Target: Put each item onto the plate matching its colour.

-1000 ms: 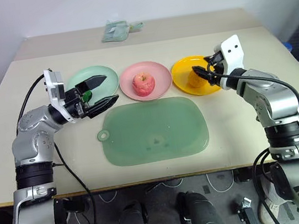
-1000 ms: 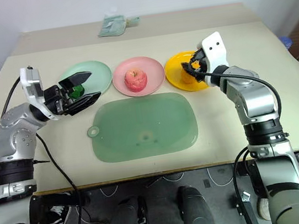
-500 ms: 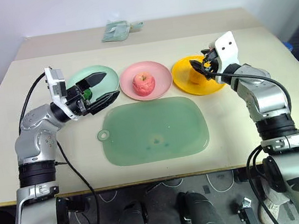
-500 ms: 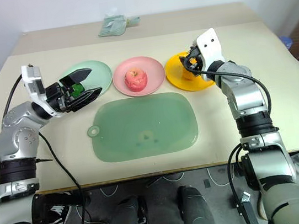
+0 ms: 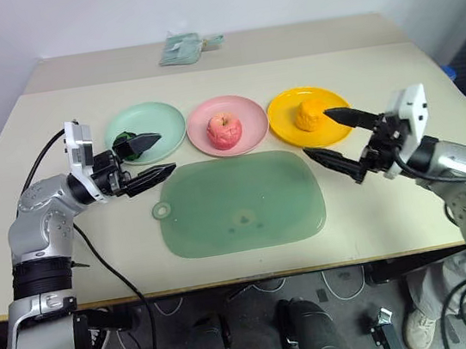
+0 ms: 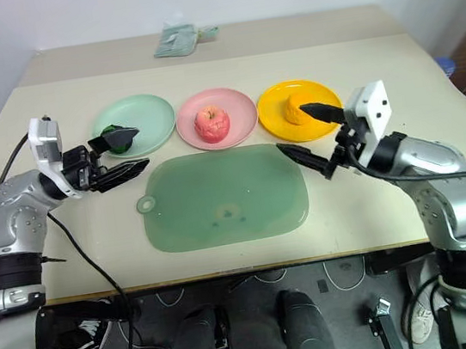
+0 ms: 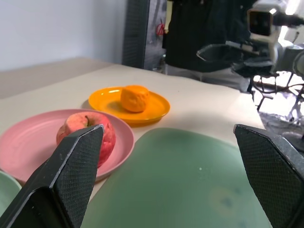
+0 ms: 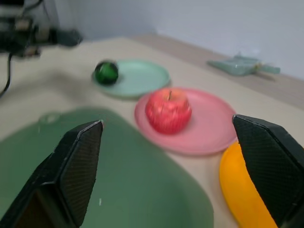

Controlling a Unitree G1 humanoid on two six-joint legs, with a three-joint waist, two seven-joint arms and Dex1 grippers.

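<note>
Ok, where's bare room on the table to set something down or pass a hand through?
The green mat is bare between the two open hands, left hand and right hand. Tabletop behind the plates is free up to the folded cloth. Crowded: the plate row, mint plate, pink plate, yellow plate, each loaded.

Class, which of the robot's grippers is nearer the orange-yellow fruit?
Right. The right gripper sits open just in front of the orange-yellow fruit; the left gripper is across the table by the green plate.

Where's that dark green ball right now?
The dark green ball sits on the mint plate, leftmost of three, beside the left end effector.
</note>
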